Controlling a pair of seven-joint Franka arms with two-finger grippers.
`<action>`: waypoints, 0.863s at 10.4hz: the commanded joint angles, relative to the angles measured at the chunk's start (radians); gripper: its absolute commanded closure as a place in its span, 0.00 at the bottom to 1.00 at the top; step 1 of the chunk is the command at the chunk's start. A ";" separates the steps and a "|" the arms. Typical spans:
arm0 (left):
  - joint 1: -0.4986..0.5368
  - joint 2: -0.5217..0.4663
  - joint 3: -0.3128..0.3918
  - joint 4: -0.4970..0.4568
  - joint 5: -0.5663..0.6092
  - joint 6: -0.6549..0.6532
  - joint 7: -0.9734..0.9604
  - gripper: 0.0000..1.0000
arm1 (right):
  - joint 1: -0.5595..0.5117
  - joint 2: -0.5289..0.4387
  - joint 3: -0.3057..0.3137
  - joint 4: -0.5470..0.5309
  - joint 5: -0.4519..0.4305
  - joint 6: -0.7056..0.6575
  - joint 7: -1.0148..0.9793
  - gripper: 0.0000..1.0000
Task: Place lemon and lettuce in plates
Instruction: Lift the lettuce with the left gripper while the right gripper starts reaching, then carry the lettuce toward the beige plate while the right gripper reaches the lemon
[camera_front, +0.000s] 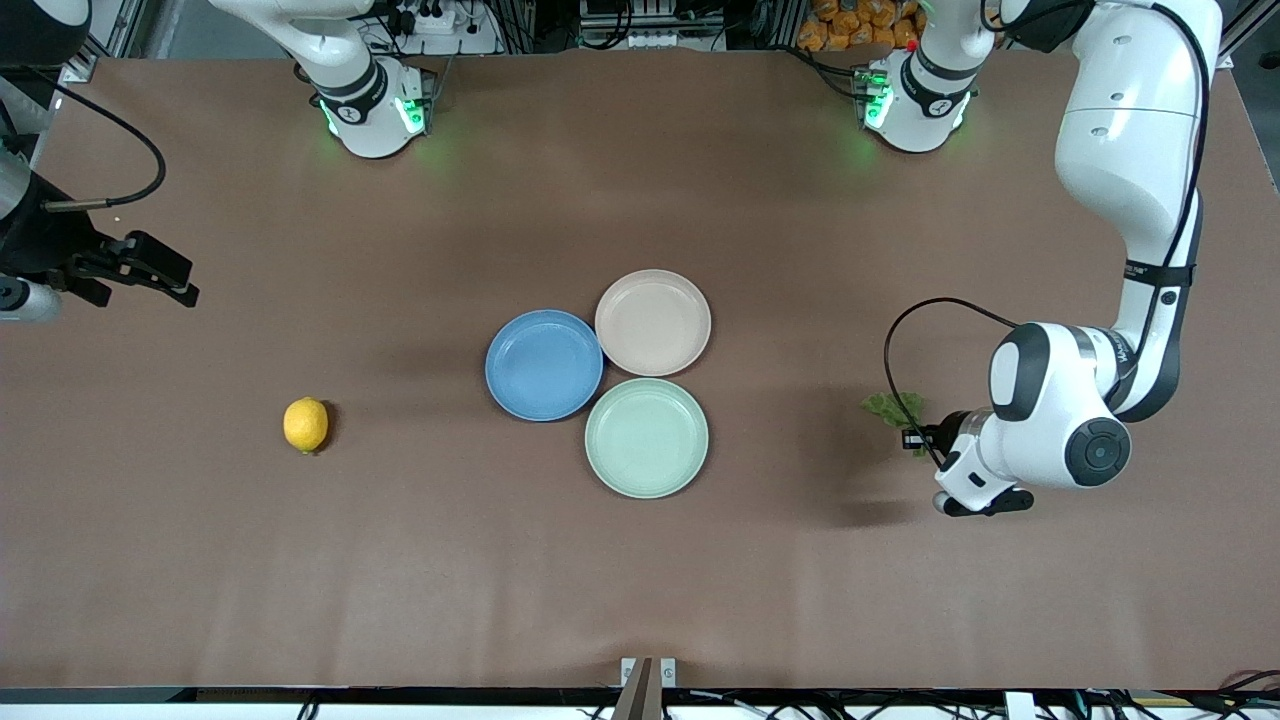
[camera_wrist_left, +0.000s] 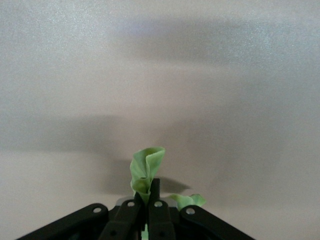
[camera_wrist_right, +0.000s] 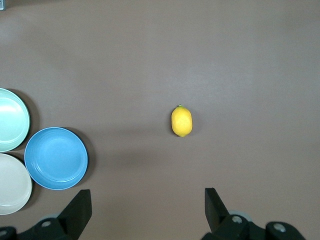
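Observation:
The yellow lemon (camera_front: 305, 424) lies on the brown table toward the right arm's end; it also shows in the right wrist view (camera_wrist_right: 181, 121). The blue plate (camera_front: 543, 364) and the beige-pink plate (camera_front: 653, 322) sit side by side at the middle, both empty. My left gripper (camera_front: 915, 437) is shut on the green lettuce (camera_front: 890, 407), low over the table toward the left arm's end. In the left wrist view the lettuce (camera_wrist_left: 147, 162) sticks out crumpled from the closed gripper (camera_wrist_left: 148, 192). My right gripper (camera_front: 165, 275) is open and empty, up over the table's edge, apart from the lemon.
A pale mint-green plate (camera_front: 646, 437) sits empty, touching the two others, nearer to the front camera. The right wrist view shows the blue plate (camera_wrist_right: 56, 158), the beige-pink plate (camera_wrist_right: 12, 185) and the mint plate (camera_wrist_right: 10, 120) together, with bare table round the lemon.

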 joint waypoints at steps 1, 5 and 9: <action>-0.050 -0.060 -0.249 0.045 -0.211 -0.091 -0.356 1.00 | -0.007 0.006 0.004 0.017 0.012 -0.005 0.014 0.00; -0.049 -0.060 -0.249 0.045 -0.209 -0.091 -0.349 1.00 | -0.014 0.026 0.002 -0.092 0.000 0.071 0.011 0.00; -0.047 -0.060 -0.249 0.045 -0.209 -0.091 -0.349 1.00 | -0.022 0.152 0.002 -0.164 -0.003 0.254 0.003 0.00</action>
